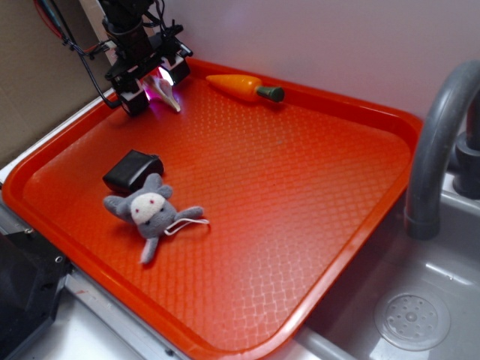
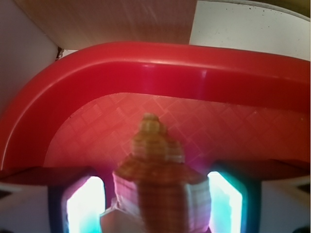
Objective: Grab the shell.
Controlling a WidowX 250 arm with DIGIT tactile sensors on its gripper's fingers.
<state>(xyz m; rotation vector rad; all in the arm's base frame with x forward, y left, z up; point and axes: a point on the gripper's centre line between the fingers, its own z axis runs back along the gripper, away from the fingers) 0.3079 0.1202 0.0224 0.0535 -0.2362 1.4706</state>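
Gripper (image 1: 154, 84) sits low at the far left corner of the orange tray (image 1: 300, 225). The shell (image 1: 166, 94) lies between its fingers; in the wrist view the shell (image 2: 158, 179) fills the gap between the lit pads (image 2: 85, 204), knobby end toward the tray rim. Whether the pads are pressing on it cannot be told. The toy carrot (image 1: 244, 86) lies to the gripper's right along the back rim. A black block (image 1: 132, 170) and grey plush mouse (image 1: 150, 212) lie together, toward the tray's front.
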